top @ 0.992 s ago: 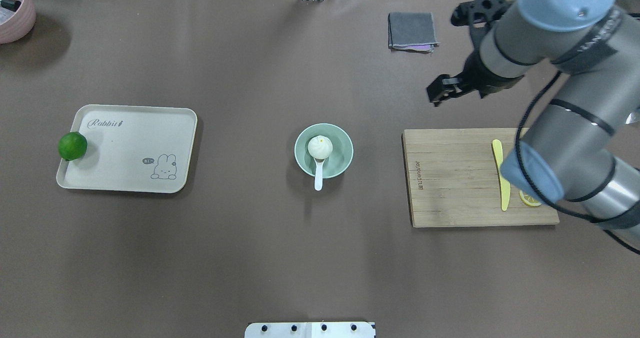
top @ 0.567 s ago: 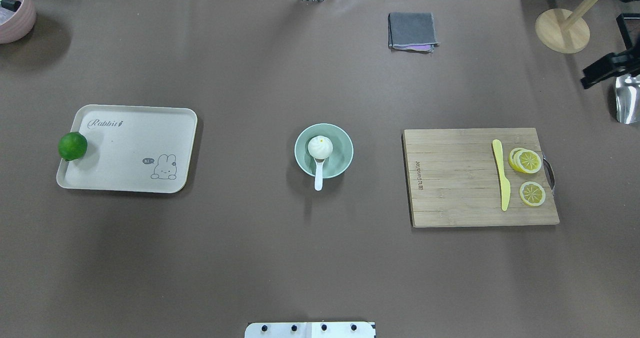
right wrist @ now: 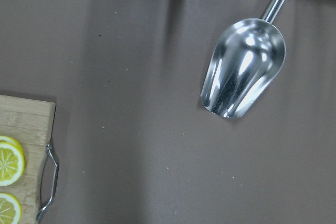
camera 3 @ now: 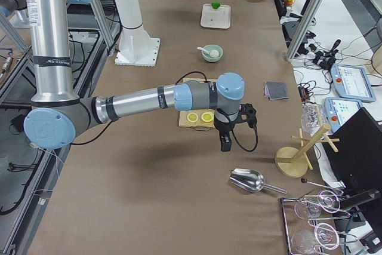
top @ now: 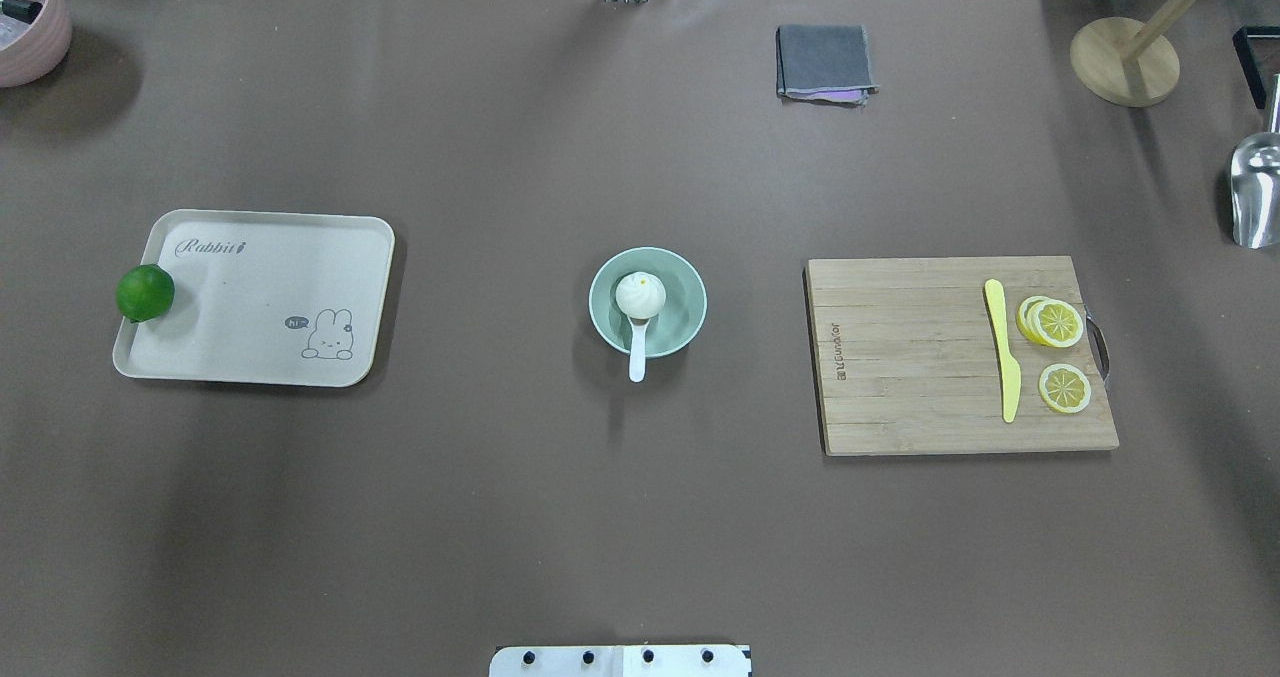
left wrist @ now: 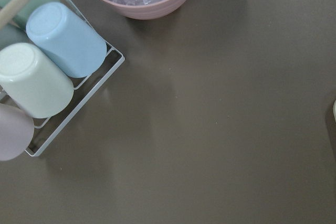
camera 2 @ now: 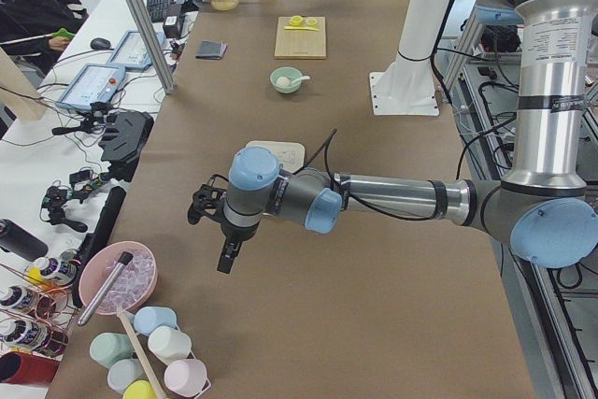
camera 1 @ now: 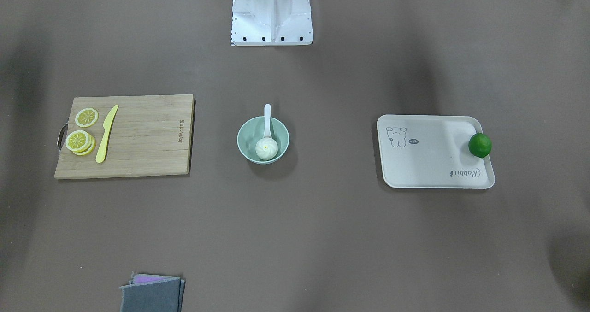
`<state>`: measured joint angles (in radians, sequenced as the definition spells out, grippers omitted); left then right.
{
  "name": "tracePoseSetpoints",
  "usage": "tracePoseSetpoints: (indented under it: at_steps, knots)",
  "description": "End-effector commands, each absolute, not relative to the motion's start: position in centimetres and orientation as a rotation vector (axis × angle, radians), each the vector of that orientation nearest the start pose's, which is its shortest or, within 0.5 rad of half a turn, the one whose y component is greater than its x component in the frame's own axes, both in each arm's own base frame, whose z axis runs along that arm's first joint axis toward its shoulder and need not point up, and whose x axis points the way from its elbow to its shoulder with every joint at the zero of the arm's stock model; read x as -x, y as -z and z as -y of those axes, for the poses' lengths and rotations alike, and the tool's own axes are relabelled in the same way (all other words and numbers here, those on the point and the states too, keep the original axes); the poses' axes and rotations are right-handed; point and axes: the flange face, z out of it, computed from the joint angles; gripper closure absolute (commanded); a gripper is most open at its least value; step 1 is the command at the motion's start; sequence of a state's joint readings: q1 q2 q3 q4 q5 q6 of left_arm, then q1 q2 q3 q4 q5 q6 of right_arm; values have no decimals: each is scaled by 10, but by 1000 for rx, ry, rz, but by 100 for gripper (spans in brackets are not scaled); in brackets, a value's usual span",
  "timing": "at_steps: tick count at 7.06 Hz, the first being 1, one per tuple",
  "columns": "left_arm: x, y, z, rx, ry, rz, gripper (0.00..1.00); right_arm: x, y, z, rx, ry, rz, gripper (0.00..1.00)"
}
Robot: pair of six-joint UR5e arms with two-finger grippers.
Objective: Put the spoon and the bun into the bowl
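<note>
The pale mint-green bowl [top: 686, 309] stands at the table's middle. The white bun [top: 640, 295] sits inside it. The white spoon [top: 637, 353] lies with its scoop in the bowl under the bun and its handle over the near rim. The front view shows the same bowl [camera 1: 245, 137], bun [camera 1: 267, 148] and spoon [camera 1: 267, 116]. My left gripper [camera 2: 225, 259] hangs far off past the tray end; my right gripper [camera 3: 225, 144] hangs beyond the cutting board. Both show only in side views, so I cannot tell if they are open.
A beige tray [top: 260, 342] with a green lime [top: 145, 292] lies on the left. A wooden cutting board [top: 900, 377] with a yellow knife [top: 1003, 352] and lemon slices [top: 1055, 323] lies on the right. A grey cloth [top: 824, 62], a metal scoop [top: 1255, 192] and a wooden stand [top: 1123, 60] sit farther back.
My right arm has swung away to the right and left the overhead view. Bowl, bun and spoon have not moved.
</note>
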<state>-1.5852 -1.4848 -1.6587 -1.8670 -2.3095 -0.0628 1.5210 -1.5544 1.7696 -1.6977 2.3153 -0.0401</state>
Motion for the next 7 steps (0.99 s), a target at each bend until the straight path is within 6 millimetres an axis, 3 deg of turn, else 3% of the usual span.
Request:
tracePoseSetpoints:
  at_steps: [1,7]
  knots:
    - [74,-630,469,-238,-22,-742,2,-46,-580,493,-57,96,746,0]
    - [74,-614,477,-227,-16,-737,2,-47,-606,481,-6,72,743,0]
